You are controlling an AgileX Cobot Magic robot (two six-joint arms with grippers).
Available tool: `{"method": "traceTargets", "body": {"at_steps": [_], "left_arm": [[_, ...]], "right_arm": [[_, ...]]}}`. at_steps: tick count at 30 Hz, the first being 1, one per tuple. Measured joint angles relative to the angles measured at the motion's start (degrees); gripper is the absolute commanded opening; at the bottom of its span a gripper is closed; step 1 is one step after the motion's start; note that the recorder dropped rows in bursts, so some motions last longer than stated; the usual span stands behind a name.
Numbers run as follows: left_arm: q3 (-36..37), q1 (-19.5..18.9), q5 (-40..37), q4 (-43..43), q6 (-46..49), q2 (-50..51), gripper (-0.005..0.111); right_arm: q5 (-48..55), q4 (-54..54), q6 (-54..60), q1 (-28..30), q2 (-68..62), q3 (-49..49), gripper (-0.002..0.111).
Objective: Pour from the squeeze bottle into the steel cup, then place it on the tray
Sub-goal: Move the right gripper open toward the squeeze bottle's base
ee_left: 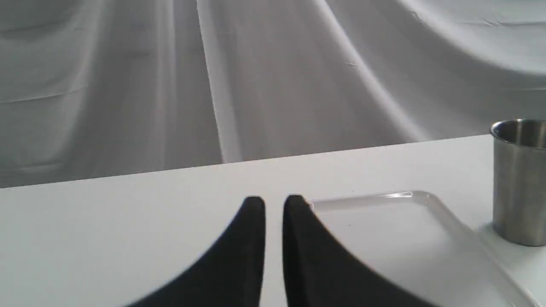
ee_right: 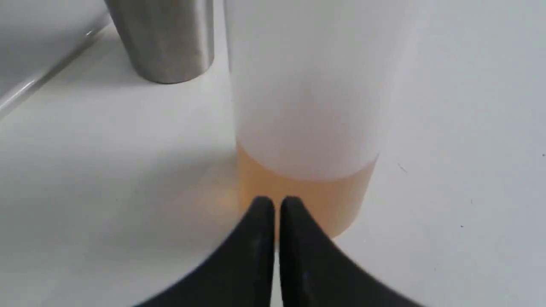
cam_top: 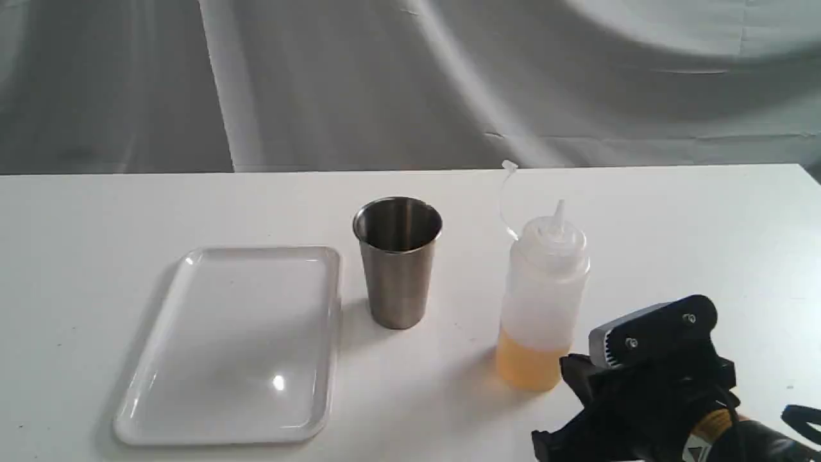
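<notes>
Right now my right jaws hover low over the white table (cam_top: pixel 705 224), pinched nearly together and empty, just beside the base of the translucent whitish plastic squeeze bottle (cam_top: pixel 544 295). It stands upright, its cap hanging off on its strap, so it is ready to pour. The brushed stainless-steel cup (cam_top: pixel 397 263) stands between it and the flat glossy white plastic tray (cam_top: pixel 237 346), handy for both steps. I judge these jaws must spread before gripping. My left jaws, likewise narrow and empty, hover high above the table.

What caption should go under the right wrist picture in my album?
The right tool faces the squeeze bottle up close; the steel cup stands beyond.
</notes>
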State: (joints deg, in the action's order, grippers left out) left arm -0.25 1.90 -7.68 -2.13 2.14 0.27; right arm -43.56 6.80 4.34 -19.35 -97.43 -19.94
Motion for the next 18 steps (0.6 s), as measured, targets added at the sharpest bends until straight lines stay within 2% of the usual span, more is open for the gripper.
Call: {"method": "traceTargets", "body": {"at_steps": [2, 6, 10, 13, 18], "left_arm": [[0.0, 0.0, 0.0, 0.0, 0.0, 0.0, 0.008], [0.0, 0.0, 0.0, 0.0, 0.0, 0.0, 0.008], [0.0, 0.0, 0.0, 0.0, 0.0, 0.0, 0.008], [0.0, 0.0, 0.0, 0.0, 0.0, 0.0, 0.008], [0.0, 0.0, 0.0, 0.0, 0.0, 0.0, 0.008]], "right_arm": [[0.0, 0.1, 0.0, 0.0, 0.0, 0.0, 0.020], [0.0, 0.1, -0.1, 0.0, 0.0, 0.0, 0.054], [0.0, 0.1, -0.2, 0.0, 0.0, 0.0, 0.081], [0.0, 0.1, -0.3, 0.0, 0.0, 0.0, 0.088], [0.0, 0.6, -0.4, 0.0, 0.0, 0.0, 0.089]]}}
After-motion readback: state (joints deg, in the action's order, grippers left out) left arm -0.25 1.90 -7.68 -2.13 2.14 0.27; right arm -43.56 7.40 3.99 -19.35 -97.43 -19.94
